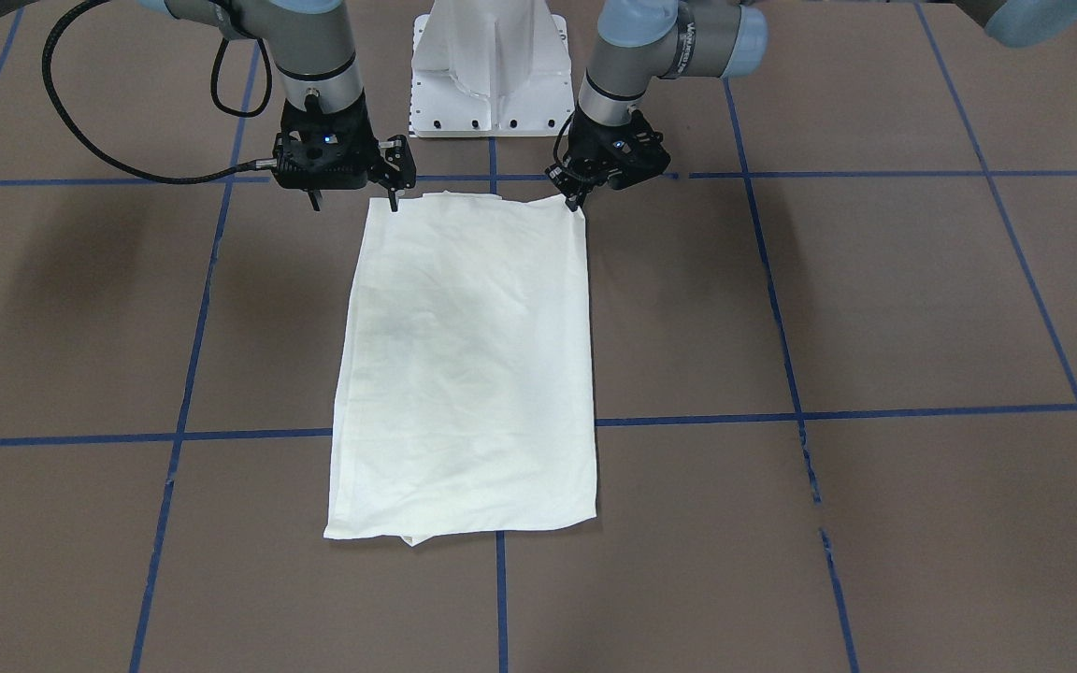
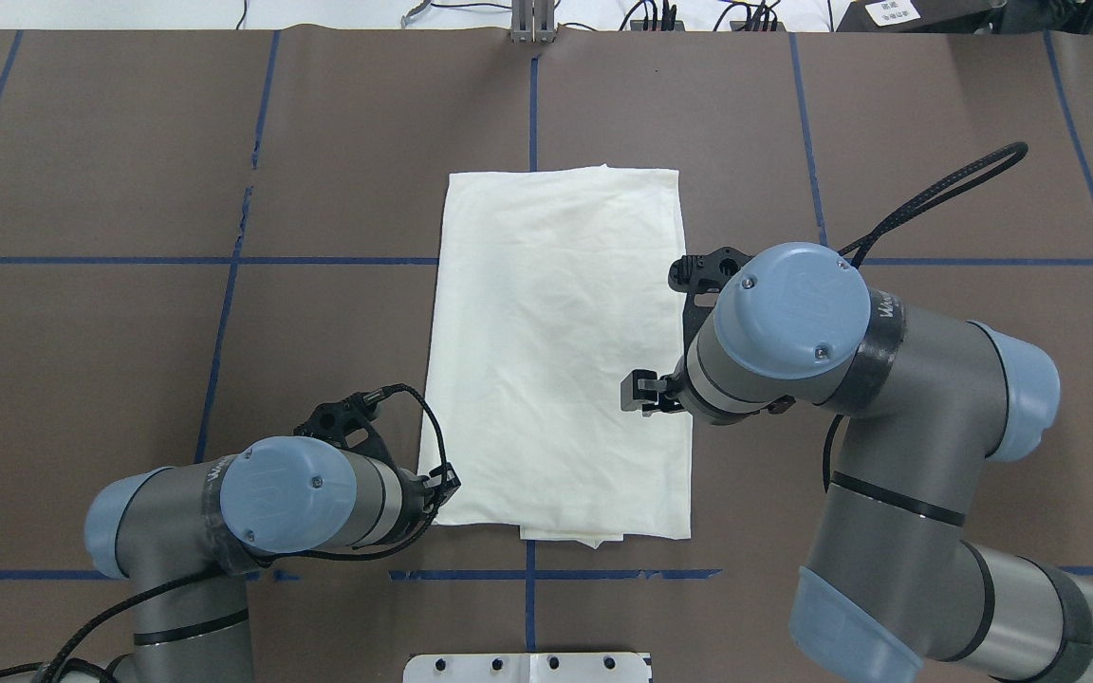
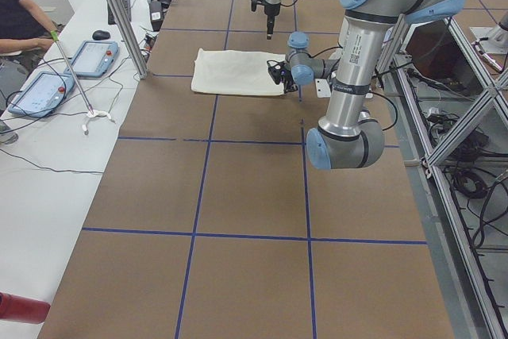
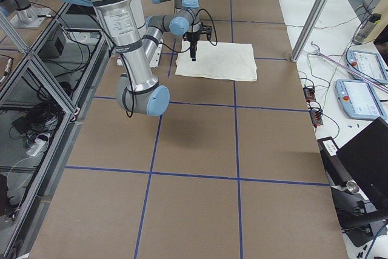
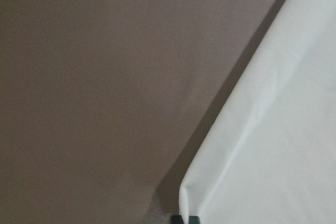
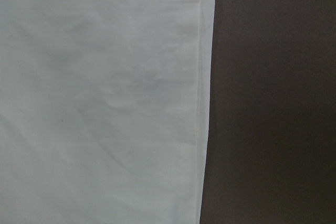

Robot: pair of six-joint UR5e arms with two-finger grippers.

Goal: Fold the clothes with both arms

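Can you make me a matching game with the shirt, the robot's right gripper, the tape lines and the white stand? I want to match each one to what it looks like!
Things:
1. shirt
2. right gripper
3. tape lines
4. stand

What it looks like:
A. black, with its two fingers spread open
B. white metal, with a row of small holes
C. cream, lying flat, folded into a long rectangle
D. blue, crossing each other in a grid

Right pairs: 1-C, 2-A, 3-D, 4-B
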